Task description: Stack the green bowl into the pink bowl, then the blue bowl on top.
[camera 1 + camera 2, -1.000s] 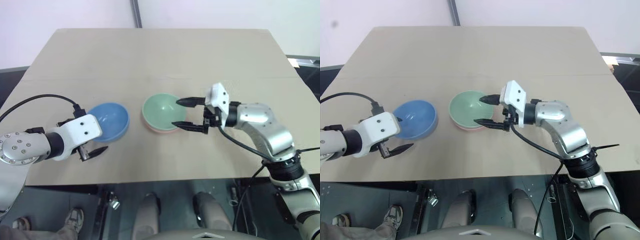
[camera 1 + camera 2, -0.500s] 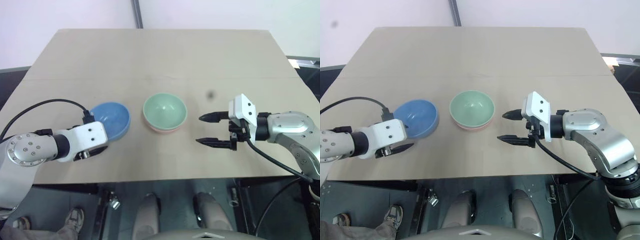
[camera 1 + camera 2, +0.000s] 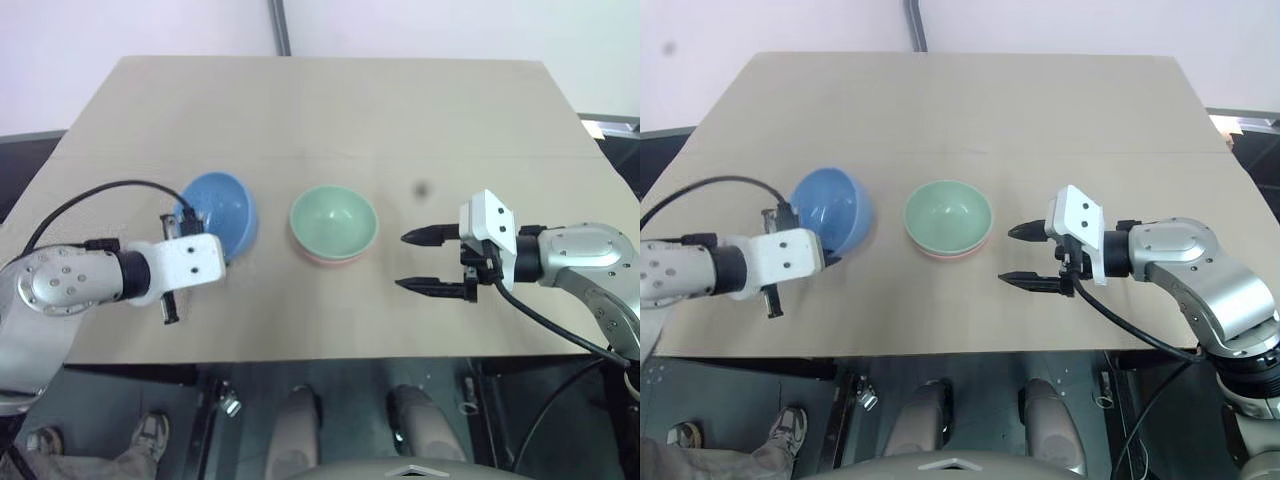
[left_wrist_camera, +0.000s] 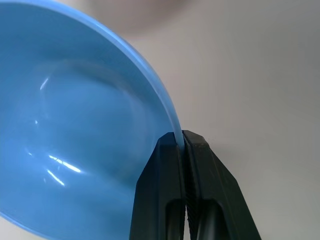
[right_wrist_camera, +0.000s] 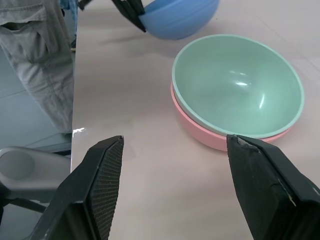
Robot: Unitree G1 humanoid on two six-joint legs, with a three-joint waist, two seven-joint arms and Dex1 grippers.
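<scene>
The blue bowl [image 3: 220,208] is at the table's left, tipped up on edge with its opening tilted to the left. My left gripper [image 4: 180,136] is shut on the blue bowl's [image 4: 85,125] near rim. At the table's middle the green bowl [image 3: 334,219] sits nested inside the pink bowl [image 5: 199,131], whose rim shows beneath it. My right gripper [image 3: 402,261] hangs open to the right of that stack, apart from it, fingers pointing toward it with nothing between them.
The tan table [image 3: 330,110] has bare room behind the bowls and between the stack and my right gripper. A small dark spot [image 3: 421,188] marks my left eye's lens. A person's trouser leg [image 5: 35,60] and shoe [image 3: 150,438] show beyond the near left edge.
My left gripper shut on the blue bowl's rim and tipped the bowl up. My right gripper drew away from the green bowl to the right, then held still.
</scene>
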